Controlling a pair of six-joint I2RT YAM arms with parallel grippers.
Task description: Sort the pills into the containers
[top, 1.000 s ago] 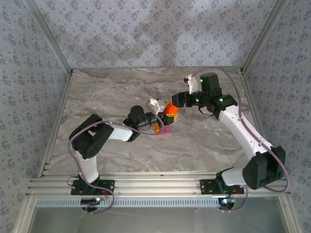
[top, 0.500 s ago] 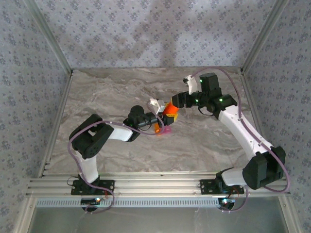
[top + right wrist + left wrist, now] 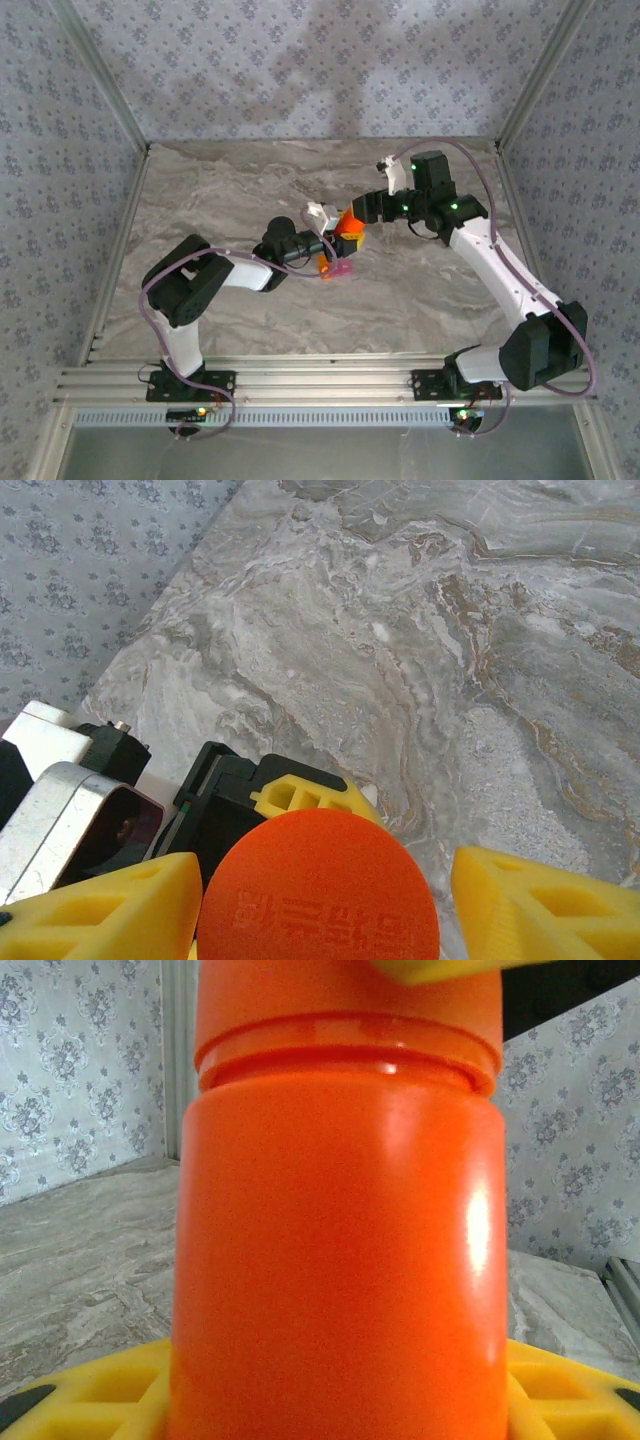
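Very little has moved. Seen from above, the orange bottle (image 3: 340, 1260) sits just where it did a second ago. Both arms hold nearly the same poses, and the containers (image 3: 334, 266) lie where they lay.

The left fingers (image 3: 90, 1392) are closed on the lower body of the bottle, one on each side, and hold it upright near the middle of the tabletop. That looks meant to brace it against turning. The containers, the joined orange and pink pair, rest on the tabletop just on the near side of those fingers, close by, presumably ready to receive the pills.

The right fingers (image 3: 100, 910) come down from above and straddle the cap (image 3: 318, 890). A strip of tabletop shows between the cap and one finger, so they stand open around it and not clamped. I judge this a pause between twists of unscrewing, with the cap still on.
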